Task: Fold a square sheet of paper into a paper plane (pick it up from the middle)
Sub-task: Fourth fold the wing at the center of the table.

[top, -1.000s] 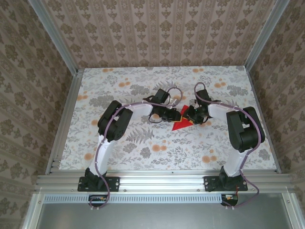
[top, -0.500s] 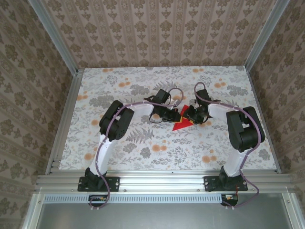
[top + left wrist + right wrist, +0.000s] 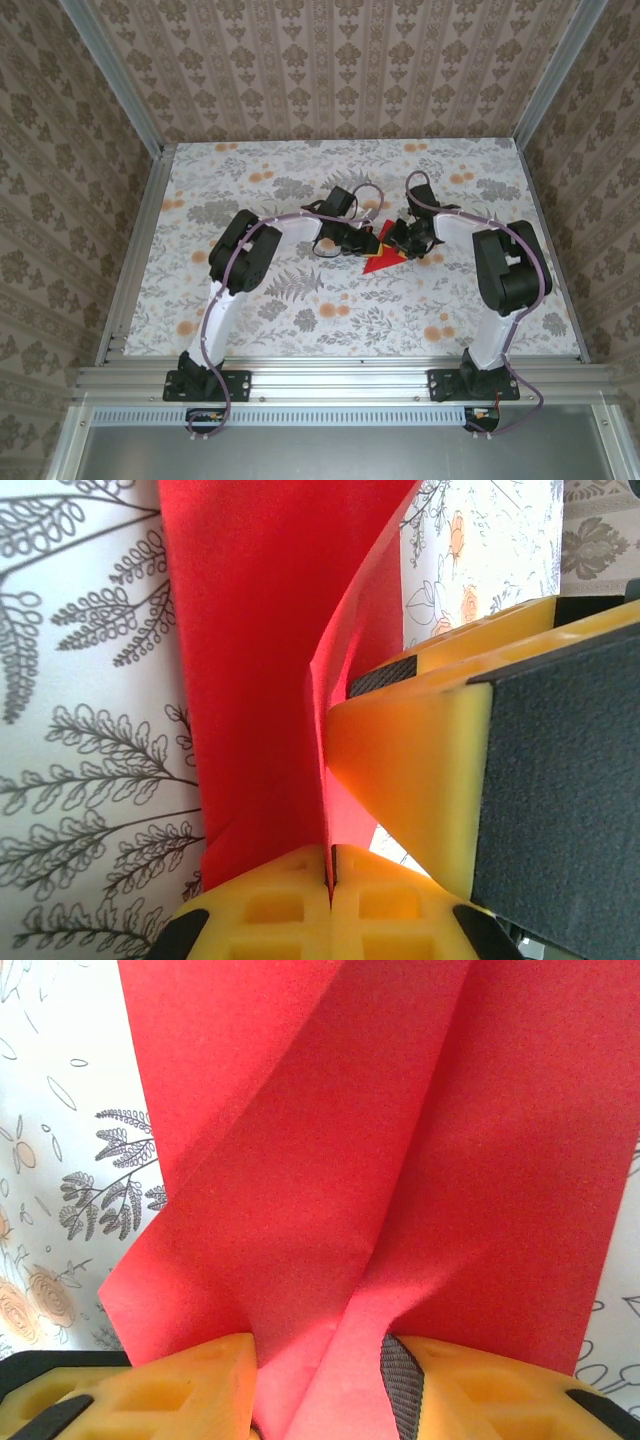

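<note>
Right now your left gripper (image 3: 330, 868) is clenched on the red paper (image 3: 250, 630): in its wrist view the two yellow fingers meet at the bottom, with an upright flap of the sheet pinched in the seam between them. Your right gripper (image 3: 318, 1365) is released. Its yellow fingers stand parted on either side of a raised fold that runs up between them, and the paper is not pressed flat there. From above, you can see the red paper lying on the flowered table (image 3: 250, 300) near its middle, as a pointed shape with its tip toward the arm bases. The two grippers meet over its middle, the left one coming in from the left and the right one from the right, just beside each other.
</note>
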Available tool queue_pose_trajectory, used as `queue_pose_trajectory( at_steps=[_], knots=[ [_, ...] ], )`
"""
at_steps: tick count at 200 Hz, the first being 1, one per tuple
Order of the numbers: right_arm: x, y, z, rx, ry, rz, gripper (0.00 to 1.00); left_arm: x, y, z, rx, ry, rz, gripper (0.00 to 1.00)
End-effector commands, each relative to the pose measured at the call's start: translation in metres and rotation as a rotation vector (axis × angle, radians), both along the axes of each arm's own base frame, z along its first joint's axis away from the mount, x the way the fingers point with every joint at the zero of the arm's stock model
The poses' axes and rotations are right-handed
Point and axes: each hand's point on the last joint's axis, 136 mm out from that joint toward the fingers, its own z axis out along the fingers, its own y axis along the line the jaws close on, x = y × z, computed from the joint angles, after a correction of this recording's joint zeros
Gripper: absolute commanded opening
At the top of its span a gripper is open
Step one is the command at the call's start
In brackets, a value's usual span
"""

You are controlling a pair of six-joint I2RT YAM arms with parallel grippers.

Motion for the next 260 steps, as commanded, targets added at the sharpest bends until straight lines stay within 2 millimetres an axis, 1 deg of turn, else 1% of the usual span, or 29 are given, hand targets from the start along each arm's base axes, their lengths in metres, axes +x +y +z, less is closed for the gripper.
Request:
queue_pose_trajectory(
  at_steps=[1,35,55,75,104,106,109,122,149,171,182,223,260],
  knots=[
    [-0.032,-0.024,-0.040,-0.167,0.172,-0.031,0.42,0.002,-0.002,0.003,-0.040,0.020,-0.009,0.04],
    [-0.036,-0.024,-0.044,-0.198,0.204,-0.036,0.40,0.002,-0.002,0.014,-0.067,0.014,-0.005,0.16],
    [-0.035,-0.024,-0.047,-0.210,0.210,-0.040,0.39,0.003,0.000,0.022,-0.091,0.018,0.004,0.20],
    [-0.036,-0.024,-0.048,-0.214,0.213,-0.044,0.40,0.002,0.003,0.026,-0.099,0.015,0.011,0.22],
    [-0.036,-0.024,-0.048,-0.216,0.214,-0.049,0.40,0.001,0.009,0.027,-0.097,0.018,0.023,0.24],
    [-0.040,-0.025,-0.049,-0.221,0.233,-0.048,0.40,0.002,0.010,0.027,-0.099,0.018,0.023,0.25],
    [-0.042,-0.026,-0.049,-0.224,0.239,-0.048,0.40,0.002,0.011,0.026,-0.099,0.019,0.026,0.25],
    [-0.042,-0.026,-0.049,-0.227,0.243,-0.052,0.39,0.003,0.014,0.030,-0.101,0.014,0.037,0.26],
    [-0.044,-0.027,-0.051,-0.254,0.261,-0.049,0.40,0.009,0.023,0.044,-0.123,-0.005,0.063,0.28],
    [-0.045,-0.028,-0.051,-0.271,0.265,-0.055,0.40,0.013,0.031,0.048,-0.128,-0.021,0.093,0.29],
    [-0.045,-0.028,-0.051,-0.274,0.264,-0.057,0.40,0.014,0.033,0.047,-0.116,-0.027,0.098,0.29],
    [-0.046,-0.029,-0.051,-0.280,0.269,-0.061,0.41,0.017,0.033,0.028,-0.036,-0.054,0.102,0.32],
    [-0.047,-0.031,-0.052,-0.303,0.287,-0.077,0.43,0.008,0.032,0.012,0.067,-0.121,0.069,0.33]
  ],
)
